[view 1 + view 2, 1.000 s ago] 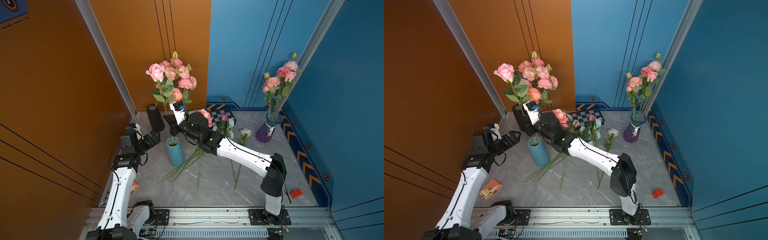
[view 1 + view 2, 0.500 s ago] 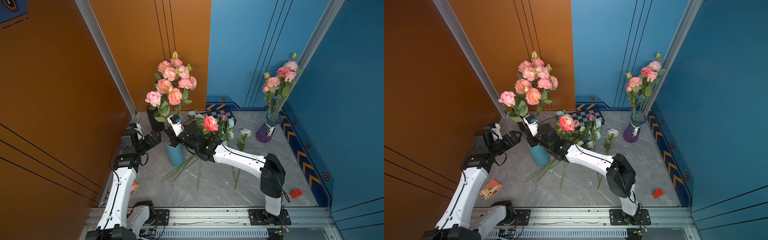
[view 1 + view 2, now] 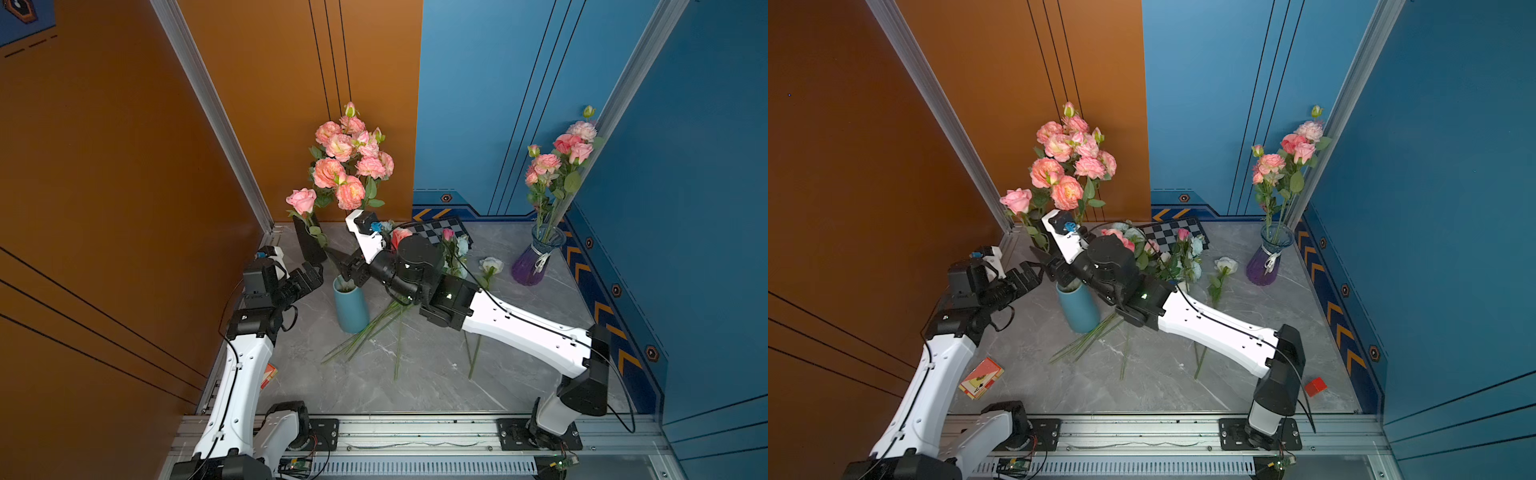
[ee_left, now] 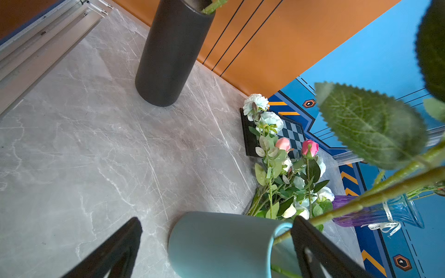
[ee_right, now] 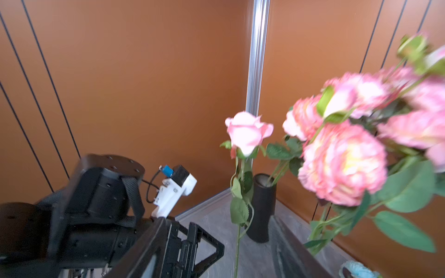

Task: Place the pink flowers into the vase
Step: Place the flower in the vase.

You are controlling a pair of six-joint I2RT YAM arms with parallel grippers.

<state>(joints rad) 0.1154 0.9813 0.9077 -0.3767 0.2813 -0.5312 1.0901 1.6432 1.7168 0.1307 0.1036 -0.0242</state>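
Several pink flowers (image 3: 338, 147) (long-stemmed) in vase (image 3: 351, 309)

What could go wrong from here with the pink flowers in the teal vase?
The pink rose leans far out from the teal vase. With the right pincer open, it might slump further or tip the vase.
The right pincer's jaws straddle its stem near the rim, so withdrawing could snag leaves.
The left pincer, open beside the vase, could bump it.
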